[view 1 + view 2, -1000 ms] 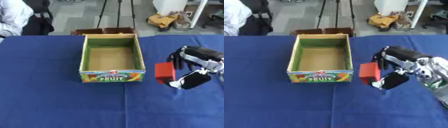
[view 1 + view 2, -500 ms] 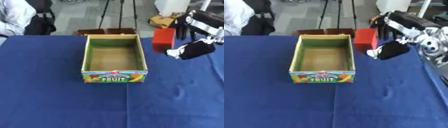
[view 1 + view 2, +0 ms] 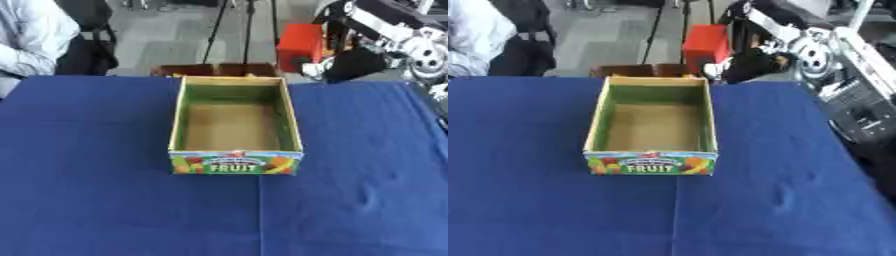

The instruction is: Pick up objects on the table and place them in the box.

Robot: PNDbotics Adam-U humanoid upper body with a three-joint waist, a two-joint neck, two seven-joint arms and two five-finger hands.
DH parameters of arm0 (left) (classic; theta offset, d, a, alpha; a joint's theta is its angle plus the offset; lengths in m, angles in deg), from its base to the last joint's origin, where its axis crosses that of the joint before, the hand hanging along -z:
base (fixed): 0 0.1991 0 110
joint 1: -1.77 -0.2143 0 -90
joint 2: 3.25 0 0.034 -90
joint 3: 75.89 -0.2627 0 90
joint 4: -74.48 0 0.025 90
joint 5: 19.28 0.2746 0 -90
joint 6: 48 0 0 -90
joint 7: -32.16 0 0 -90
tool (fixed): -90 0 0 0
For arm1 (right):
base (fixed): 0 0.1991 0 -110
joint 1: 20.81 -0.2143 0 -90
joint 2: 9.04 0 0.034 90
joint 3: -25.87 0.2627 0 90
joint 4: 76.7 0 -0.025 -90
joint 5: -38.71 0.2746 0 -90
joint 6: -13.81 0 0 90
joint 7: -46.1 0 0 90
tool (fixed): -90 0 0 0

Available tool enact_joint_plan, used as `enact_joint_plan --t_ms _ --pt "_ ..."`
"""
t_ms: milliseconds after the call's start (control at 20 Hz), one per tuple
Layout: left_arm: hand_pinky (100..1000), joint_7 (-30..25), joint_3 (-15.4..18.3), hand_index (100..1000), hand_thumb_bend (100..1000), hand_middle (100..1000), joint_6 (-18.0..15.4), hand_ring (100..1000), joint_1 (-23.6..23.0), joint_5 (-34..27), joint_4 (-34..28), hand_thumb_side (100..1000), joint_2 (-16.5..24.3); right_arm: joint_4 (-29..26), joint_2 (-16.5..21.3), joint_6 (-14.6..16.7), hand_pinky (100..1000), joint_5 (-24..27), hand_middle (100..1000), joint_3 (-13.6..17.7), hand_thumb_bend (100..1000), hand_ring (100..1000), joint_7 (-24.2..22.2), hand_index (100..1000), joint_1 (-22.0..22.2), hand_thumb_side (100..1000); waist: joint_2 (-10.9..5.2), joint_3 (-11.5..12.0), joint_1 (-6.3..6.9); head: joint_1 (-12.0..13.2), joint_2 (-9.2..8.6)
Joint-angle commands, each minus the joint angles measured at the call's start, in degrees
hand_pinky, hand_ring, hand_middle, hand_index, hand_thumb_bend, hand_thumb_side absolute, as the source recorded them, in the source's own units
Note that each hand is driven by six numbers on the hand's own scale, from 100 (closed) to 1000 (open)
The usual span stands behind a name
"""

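A red block [image 3: 300,41] hangs in the air above the far right corner of the box, and my right hand [image 3: 354,59] is shut on it from the right. The open cardboard fruit box [image 3: 234,123] stands in the middle of the blue table, its green inside holding nothing that I can see. The word FRUIT shows on its near wall [image 3: 651,163]. My right arm [image 3: 833,60] comes in from the upper right. My left hand shows in neither view.
The blue cloth-covered table [image 3: 87,190] fills the view, with a small crease [image 3: 372,195] at the near right. Beyond the far edge are a tripod [image 3: 229,25], a brown box flap [image 3: 219,70] and a seated person [image 3: 35,40] at upper left.
My right hand has lifted the red block off the table beside the box and carried it up and back toward the box's far right corner. The camera has also shifted.
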Motion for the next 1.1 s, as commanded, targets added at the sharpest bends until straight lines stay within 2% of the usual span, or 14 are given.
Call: enact_joint_plan --t_ms 50,300,600,850,1100 --pt "857 -0.14 -0.05 987 121 883 -0.07 926 1.17 -0.38 -0.81 1000 0.57 3.89 -2.33 -0.55 289 -2.68 409 0.03 100 473 1.84 468 -3.12 367 0.2 0.68 -0.84 -1.06 -1.4" --pt "857 -0.31 -0.29 987 121 883 -0.3 925 2.25 -0.82 -0.81 1000 -0.06 10.54 -7.45 -0.51 285 -6.54 402 0.86 100 467 4.79 463 -5.83 381 1.54 2.93 -1.01 -2.37 -2.45" --pt "857 -0.43 -0.31 987 119 883 -0.47 925 3.22 -1.24 -0.81 1000 -0.81 18.76 -11.43 1.45 284 -9.09 401 1.47 100 465 6.62 461 -5.56 395 2.8 5.02 -0.87 -3.71 -3.38" --pt "857 -0.49 -0.25 987 119 883 -0.48 925 3.73 -1.47 -0.81 1000 -1.24 25.74 -13.11 5.07 291 -8.73 405 3.0 100 468 8.92 464 -4.37 397 3.6 6.26 -0.67 -4.41 -3.66" --pt "857 -0.52 -0.2 987 116 883 -0.26 925 3.73 -1.57 -0.81 1000 -1.17 31.86 -13.87 9.24 322 -6.88 419 3.16 100 490 9.12 476 -4.33 405 3.91 6.29 -0.59 -4.33 -3.68"
